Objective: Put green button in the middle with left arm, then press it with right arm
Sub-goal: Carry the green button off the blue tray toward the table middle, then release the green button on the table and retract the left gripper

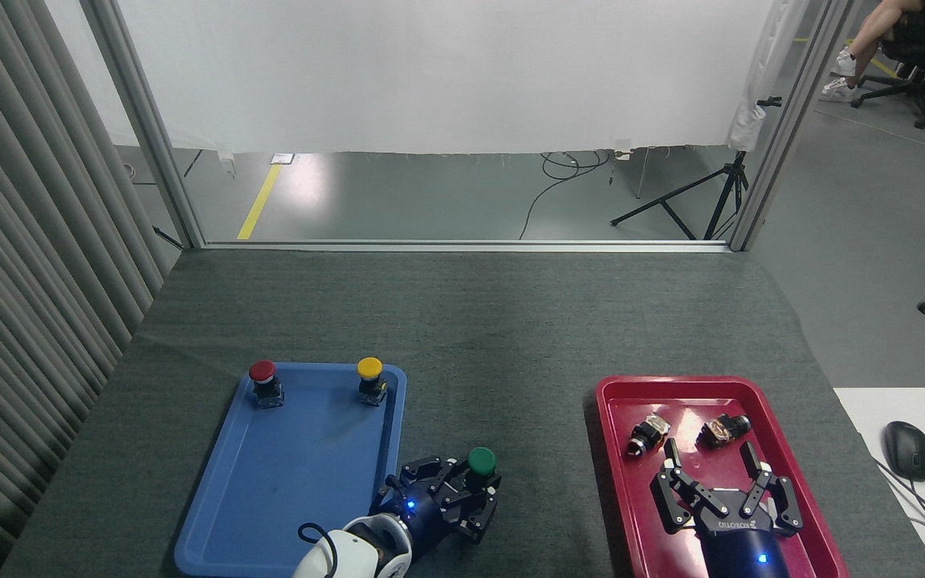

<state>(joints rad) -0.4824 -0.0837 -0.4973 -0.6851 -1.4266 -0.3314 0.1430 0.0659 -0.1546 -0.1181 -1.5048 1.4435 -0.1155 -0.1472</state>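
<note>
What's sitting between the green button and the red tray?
Nothing: in the head view, only bare dark grey cloth lies between the green button and the red tray.

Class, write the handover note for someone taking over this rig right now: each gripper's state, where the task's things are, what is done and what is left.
Left gripper: shut on the green button, over the grey cloth between the blue tray and the red tray.
Right gripper: open, empty, over the red tray.
Red button and yellow button stand at the blue tray's far end.
Done: green button is out of the blue tray.
Left: release it, then press it with the right gripper.
</note>
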